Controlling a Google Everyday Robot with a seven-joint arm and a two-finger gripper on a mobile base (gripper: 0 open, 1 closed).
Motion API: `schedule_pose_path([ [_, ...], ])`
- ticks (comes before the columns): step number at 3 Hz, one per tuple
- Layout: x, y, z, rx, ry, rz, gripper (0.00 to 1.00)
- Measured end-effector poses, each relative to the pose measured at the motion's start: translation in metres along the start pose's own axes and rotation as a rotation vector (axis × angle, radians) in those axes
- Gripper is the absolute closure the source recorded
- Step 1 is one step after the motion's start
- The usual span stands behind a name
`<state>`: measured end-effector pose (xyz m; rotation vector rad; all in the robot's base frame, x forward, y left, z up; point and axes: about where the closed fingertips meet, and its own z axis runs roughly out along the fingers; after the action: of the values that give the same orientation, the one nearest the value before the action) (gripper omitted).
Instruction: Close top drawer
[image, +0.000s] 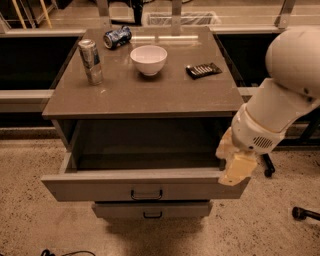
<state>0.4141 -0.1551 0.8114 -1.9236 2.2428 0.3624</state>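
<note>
The top drawer (100, 187) is pulled far out of the grey-brown cabinet, its deep dark box open to view and its small dark pull handle (146, 194) at the middle of the wide front. A lower drawer (150, 210) sticks out a little beneath it. My gripper (236, 167) hangs from the white arm (285, 90) at the right and sits over the right end of the top drawer's front edge.
The cabinet top (165, 95) holds an upright silver can (90, 61), a blue can lying on its side (117, 37), a white bowl (148, 59) and a dark flat packet (203, 70). A chair base and caster (302, 213) stand on the speckled floor at the right.
</note>
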Motion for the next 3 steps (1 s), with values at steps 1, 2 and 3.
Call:
schedule_pose_path([
  [1, -0.003, 0.007, 0.01, 0.03, -0.042, -0.053, 0.69],
  [2, -0.003, 0.006, 0.01, 0.031, -0.039, -0.059, 0.91],
  [3, -0.003, 0.002, 0.036, 0.046, -0.036, -0.024, 1.0],
])
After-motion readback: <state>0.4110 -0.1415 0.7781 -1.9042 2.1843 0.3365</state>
